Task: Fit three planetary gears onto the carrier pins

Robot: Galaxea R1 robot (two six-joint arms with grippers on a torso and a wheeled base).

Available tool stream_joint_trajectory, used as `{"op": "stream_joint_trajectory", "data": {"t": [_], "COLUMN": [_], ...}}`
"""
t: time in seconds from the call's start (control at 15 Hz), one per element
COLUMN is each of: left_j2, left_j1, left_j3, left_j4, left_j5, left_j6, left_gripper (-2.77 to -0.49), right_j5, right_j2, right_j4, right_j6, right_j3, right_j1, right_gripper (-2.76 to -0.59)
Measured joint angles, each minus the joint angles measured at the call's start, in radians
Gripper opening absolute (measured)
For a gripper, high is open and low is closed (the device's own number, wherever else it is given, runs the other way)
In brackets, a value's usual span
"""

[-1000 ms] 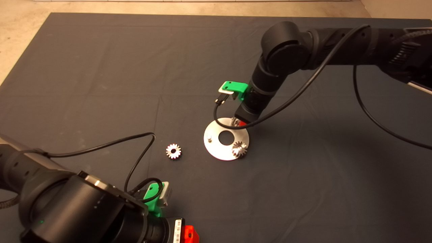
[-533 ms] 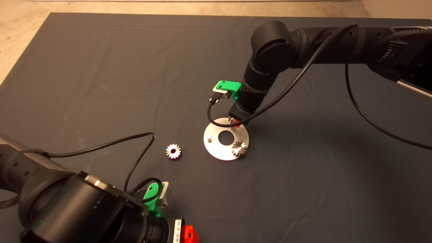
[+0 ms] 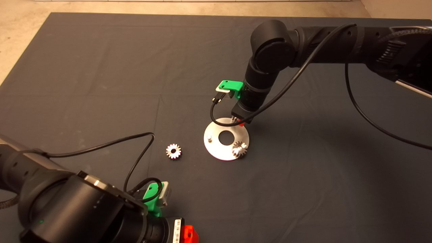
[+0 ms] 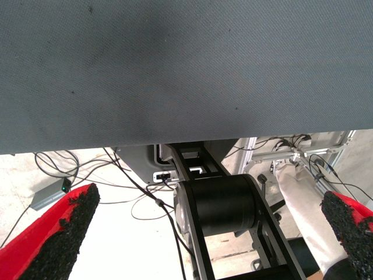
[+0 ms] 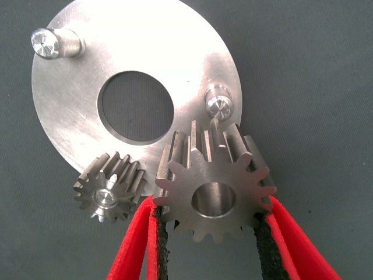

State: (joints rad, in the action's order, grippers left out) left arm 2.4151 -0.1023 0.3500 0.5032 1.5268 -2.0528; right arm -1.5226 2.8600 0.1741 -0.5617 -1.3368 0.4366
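The carrier disc (image 3: 216, 148) lies mid-mat, with a large centre hole. One planetary gear (image 3: 239, 149) sits on its near right pin, and a second gear (image 3: 173, 151) lies loose on the mat to the left. My right gripper (image 3: 238, 120) hovers over the disc's far edge, shut on a third gear (image 5: 213, 195). That gear hangs just beside a bare pin (image 5: 218, 105), above it and off its axis. Another bare pin (image 5: 49, 44) stands across the disc (image 5: 134, 52), and the mounted gear (image 5: 111, 186) shows beside the held one. My left gripper (image 3: 187, 234) waits open at the lower left.
Black cables loop from both wrists, one arching above the mat (image 3: 101, 67) near the loose gear. The left wrist view shows the mat's edge, floor cables, the robot's base (image 4: 218, 204) and a person's leg (image 4: 300, 192).
The right arm has shifted slightly left and back over the disc's far edge, still holding its gear. The loose gear, disc and left arm have not moved.
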Motion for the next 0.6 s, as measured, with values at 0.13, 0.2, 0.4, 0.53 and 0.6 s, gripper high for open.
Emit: {"op": "stream_joint_trajectory", "data": {"t": [0.13,0.2,0.4,0.53,0.6], "left_j2": [0.0,0.0,0.0,-0.001,-0.001], "left_j1": [0.0,0.0,0.0,0.0,0.0], "left_j3": [0.0,0.0,0.0,0.0,0.0], "left_j4": [0.0,0.0,0.0,0.0,0.0], "left_j5": [0.0,0.0,0.0,0.0,0.0], "left_j6": [0.0,0.0,0.0,0.0,0.0], "left_gripper": [-0.49,-0.49,-0.49,-0.49,-0.49], "right_j5": [-0.001,0.003,0.004,0.004,0.004], "right_j2": [0.006,0.01,0.037,0.056,0.063], "right_j4": [0.0,0.0,0.001,0.001,0.001], "right_j6": [0.0,0.001,0.008,0.033,0.038], "right_j3": [-0.015,-0.024,-0.064,-0.1,-0.115], "right_j1": [-0.003,-0.004,-0.016,-0.019,-0.019], "right_gripper": [-2.55,-2.55,-2.55,-2.55,-2.55]}}
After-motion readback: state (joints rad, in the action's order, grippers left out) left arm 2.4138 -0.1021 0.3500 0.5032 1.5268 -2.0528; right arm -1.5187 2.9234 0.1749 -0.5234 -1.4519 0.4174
